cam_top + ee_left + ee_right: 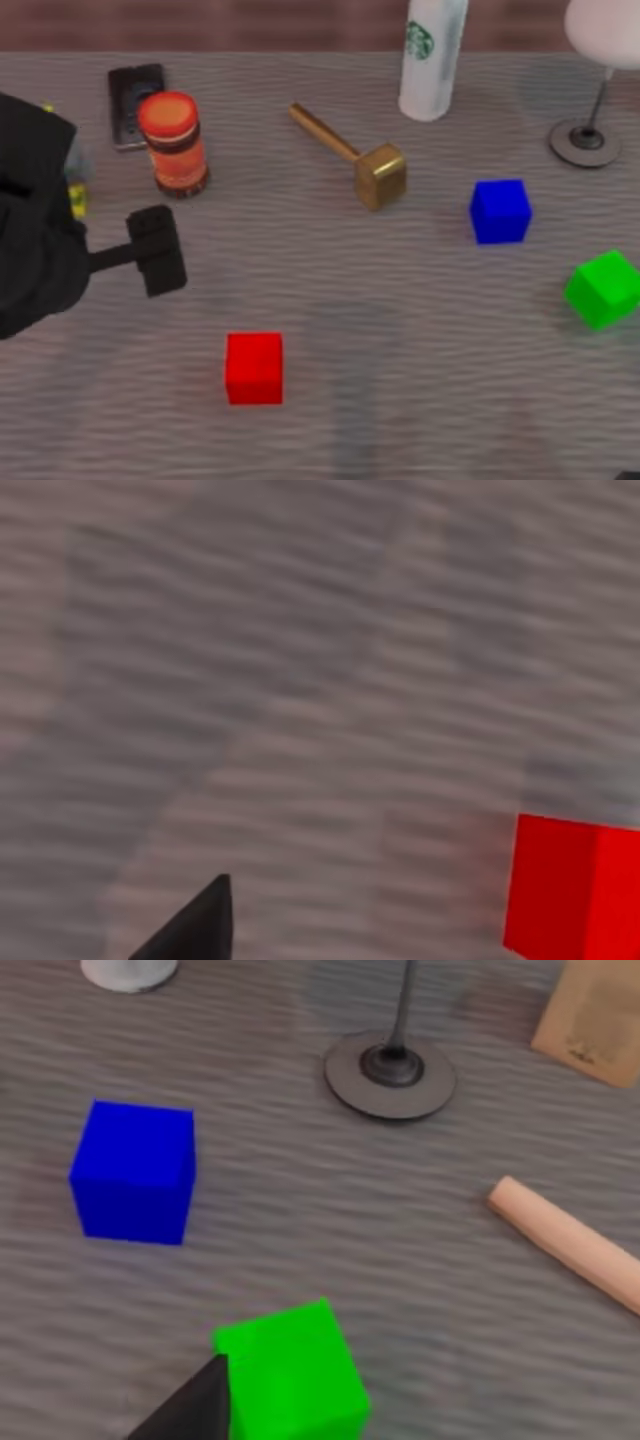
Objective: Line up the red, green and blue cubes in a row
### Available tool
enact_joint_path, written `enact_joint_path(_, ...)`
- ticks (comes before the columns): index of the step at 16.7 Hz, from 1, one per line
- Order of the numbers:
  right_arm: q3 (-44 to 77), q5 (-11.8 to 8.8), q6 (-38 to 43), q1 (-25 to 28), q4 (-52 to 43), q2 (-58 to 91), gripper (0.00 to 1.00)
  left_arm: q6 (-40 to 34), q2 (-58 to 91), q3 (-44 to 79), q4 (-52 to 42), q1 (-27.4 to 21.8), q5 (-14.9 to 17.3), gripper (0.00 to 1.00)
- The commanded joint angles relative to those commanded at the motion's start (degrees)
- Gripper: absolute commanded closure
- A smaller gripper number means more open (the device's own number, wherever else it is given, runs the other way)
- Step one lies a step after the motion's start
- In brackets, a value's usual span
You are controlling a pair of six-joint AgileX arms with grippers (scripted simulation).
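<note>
Since the left pincer (155, 252) hangs empty just beyond the red cube (254, 368), its spread unclear, it should centre over that cube before descending.

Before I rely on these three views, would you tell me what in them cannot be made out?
- Right gripper: outside the top view; the right wrist view shows one dark fingertip by the green cube, so its opening is unknown.
- Left gripper: whether open or shut is unclear.
- Red cube: cut off by the left wrist view's edge.
- Lamp: shade cropped at the top view's corner.
</note>
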Motion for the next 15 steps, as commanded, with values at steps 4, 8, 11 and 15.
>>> enact_joint_path(4, 16.14, 0.1, -4.02, 1.48, -12.55, 25.89, 0.0, 7.58, -24.07, -17.74, 11.64, 8.75, 0.05, 0.0)
enact_joint_path(8, 31.09, 0.17, -7.7, 2.86, -24.05, 48.19, 0.0, 16.82, -45.07, -32.63, 22.5, 15.64, 0.45, 0.0)
enact_joint_path(11, 40.34, 0.19, -9.87, 3.7, -30.6, 60.34, 0.0, 23.58, -56.15, -39.95, 29.5, 19.09, 0.96, 0.0)
enact_joint_path(15, 48.97, 0.21, -11.8, 4.41, -36.07, 71.13, 0.0, 30.55, -65.82, -45.09, 36.46, 21.71, 1.58, 0.0)
